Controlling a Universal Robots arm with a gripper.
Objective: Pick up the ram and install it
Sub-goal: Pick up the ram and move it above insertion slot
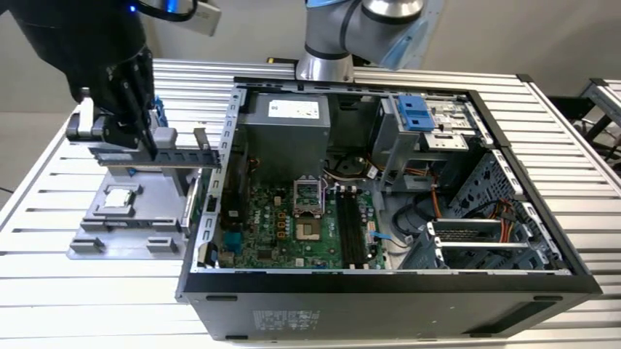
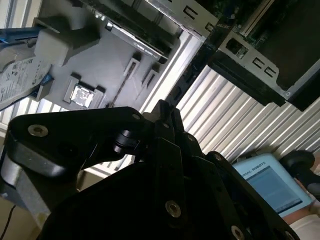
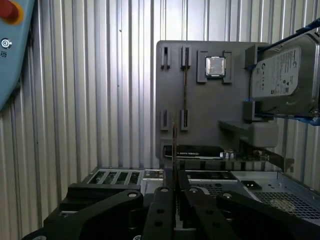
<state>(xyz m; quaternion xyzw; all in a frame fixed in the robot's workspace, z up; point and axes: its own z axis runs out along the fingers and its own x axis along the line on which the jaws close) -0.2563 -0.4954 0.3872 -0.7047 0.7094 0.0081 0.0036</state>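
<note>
Black end effector (image 3: 175, 189) clenches the ram (image 3: 174, 145) edge-on above the grey tray (image 3: 210, 110) on the counter (image 3: 100, 100), so pickup looks done, while the motherboard slots (image 1: 351, 227) look empty.

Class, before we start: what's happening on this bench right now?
The robot arm's gripper has its fingers shut on the ram, held over the grey parts tray beside the open computer case. The ram is not yet in the motherboard's memory slots. The processor chip and hard drive sit on the tray.
</note>
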